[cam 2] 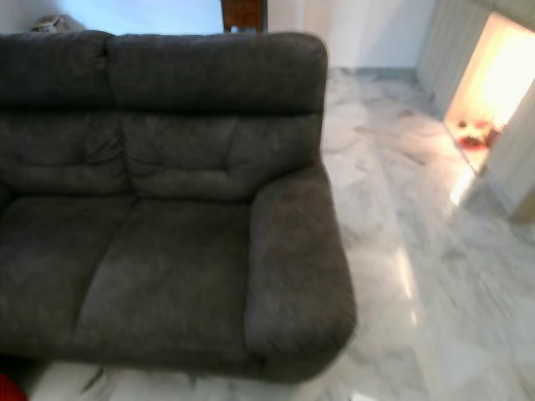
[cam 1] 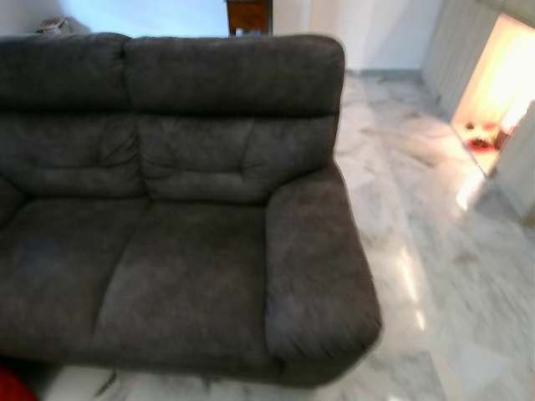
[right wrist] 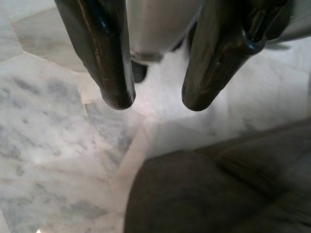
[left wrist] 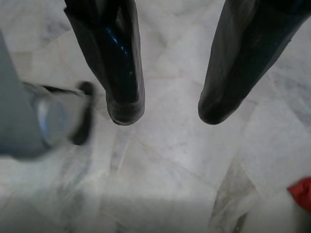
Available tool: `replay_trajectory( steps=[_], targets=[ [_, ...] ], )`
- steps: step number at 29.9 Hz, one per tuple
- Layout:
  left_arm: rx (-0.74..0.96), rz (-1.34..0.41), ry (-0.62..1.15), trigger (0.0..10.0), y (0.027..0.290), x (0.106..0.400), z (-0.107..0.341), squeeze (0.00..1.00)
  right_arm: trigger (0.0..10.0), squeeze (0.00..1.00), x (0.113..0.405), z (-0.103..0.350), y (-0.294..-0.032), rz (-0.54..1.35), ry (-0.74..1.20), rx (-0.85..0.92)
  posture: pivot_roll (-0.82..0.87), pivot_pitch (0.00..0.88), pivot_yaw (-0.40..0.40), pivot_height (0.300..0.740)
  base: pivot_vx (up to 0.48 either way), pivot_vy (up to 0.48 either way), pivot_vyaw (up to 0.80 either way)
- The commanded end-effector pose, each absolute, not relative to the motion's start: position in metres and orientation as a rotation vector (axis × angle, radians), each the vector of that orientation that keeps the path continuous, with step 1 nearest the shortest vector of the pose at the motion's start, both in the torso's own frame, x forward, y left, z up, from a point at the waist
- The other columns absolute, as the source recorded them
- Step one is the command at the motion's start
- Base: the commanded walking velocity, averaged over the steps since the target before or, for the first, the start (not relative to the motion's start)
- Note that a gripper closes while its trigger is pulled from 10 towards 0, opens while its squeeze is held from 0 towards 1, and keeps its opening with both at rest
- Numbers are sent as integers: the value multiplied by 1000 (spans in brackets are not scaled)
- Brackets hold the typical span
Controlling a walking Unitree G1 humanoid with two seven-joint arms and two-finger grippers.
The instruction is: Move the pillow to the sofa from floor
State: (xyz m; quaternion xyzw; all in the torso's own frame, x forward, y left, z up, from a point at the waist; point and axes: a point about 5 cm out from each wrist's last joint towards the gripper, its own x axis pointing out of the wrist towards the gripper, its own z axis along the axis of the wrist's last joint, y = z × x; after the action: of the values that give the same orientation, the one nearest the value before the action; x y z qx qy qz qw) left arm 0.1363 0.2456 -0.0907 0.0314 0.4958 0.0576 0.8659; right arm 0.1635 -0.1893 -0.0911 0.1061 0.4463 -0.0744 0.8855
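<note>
Both grippers hang low over the marble floor (cam 1: 435,276) with nothing between their fingers: the left gripper (left wrist: 165,114) has its two black fingers spread apart above bare tile, and the right gripper (right wrist: 153,104) likewise stands parted, close by the sofa's dark armrest. A red patch, probably the pillow (left wrist: 302,191), sits on the floor off to one side of the left gripper's fingers, and the same red peeks in at the lower left corner of the left eye view, at the foot of the sofa (cam 1: 192,251); so little of it shows that its shape cannot be judged. The sofa's seat cushions lie bare, ready to take it. Near the left gripper a blurred grey limb with a dark foot crosses the tile, most likely the robot's own leg (left wrist: 29,121). The risk, I judge, lies in reaching for a pillow at the very edge of sight: a badly aimed grasp could pinch only a corner and drop it, or a step could tread on it.
</note>
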Motion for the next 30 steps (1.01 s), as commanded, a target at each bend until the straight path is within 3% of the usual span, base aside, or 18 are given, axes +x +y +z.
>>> replay_trajectory(
  steps=[1, 25, 30],
  targets=[
    [84, 131, 1063, 10000, 251, 131, -91, 0, 10000, 0, 166, -91, -182, -142, 928, 229, 80, 73, 27, 740, 0, 480, 0],
    [72, 141, 1058, 10000, 248, 134, -91, 0, 10000, 0, 169, -90, -183, -130, 916, 174, 88, 86, 32, 740, 0, 480, 0],
    [75, 147, 1055, 10000, 253, 134, -90, 0, 10000, 0, 167, -90, -183, -137, 920, 182, 87, 86, 33, 740, 0, 480, 763]
  ],
)
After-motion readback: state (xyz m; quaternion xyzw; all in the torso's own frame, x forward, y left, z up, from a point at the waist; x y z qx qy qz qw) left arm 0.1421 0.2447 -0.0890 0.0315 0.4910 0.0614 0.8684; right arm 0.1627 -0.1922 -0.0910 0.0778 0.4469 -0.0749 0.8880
